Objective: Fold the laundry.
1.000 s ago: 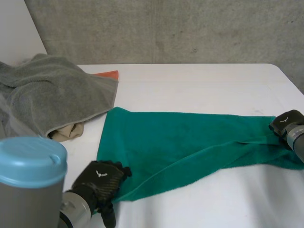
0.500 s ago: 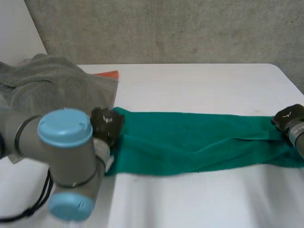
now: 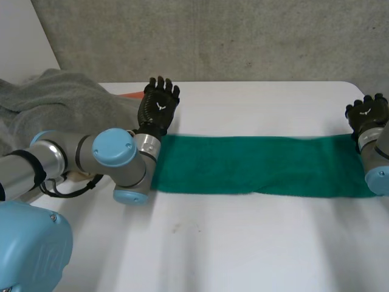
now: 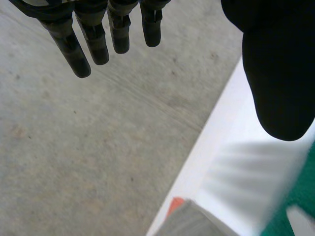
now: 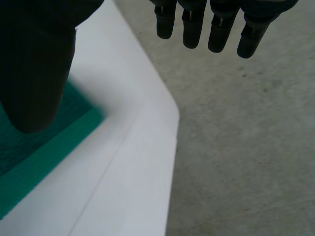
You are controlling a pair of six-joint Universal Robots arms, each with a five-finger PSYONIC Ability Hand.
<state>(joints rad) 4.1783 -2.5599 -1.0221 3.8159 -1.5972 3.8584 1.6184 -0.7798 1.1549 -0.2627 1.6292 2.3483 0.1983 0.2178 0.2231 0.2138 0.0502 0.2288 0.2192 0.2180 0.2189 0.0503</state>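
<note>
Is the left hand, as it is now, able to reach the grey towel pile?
Probably yes. The left hand is open and empty, just past the left end of the green towel, and the grey towel pile lies right beside it with nothing between them.

Plain teal-green towel point(image 3: 261, 173) on a white worktop point(image 3: 243, 243), with the black left hand point(image 3: 159, 108) at its 10 o'clock and the black right hand point(image 3: 366, 113) at 2 o'clock. Beyond are a plain grey towel point(image 3: 61, 112), an orange scrap point(image 3: 129, 94) and a mottled grey concrete wall point(image 3: 213, 36).
</note>
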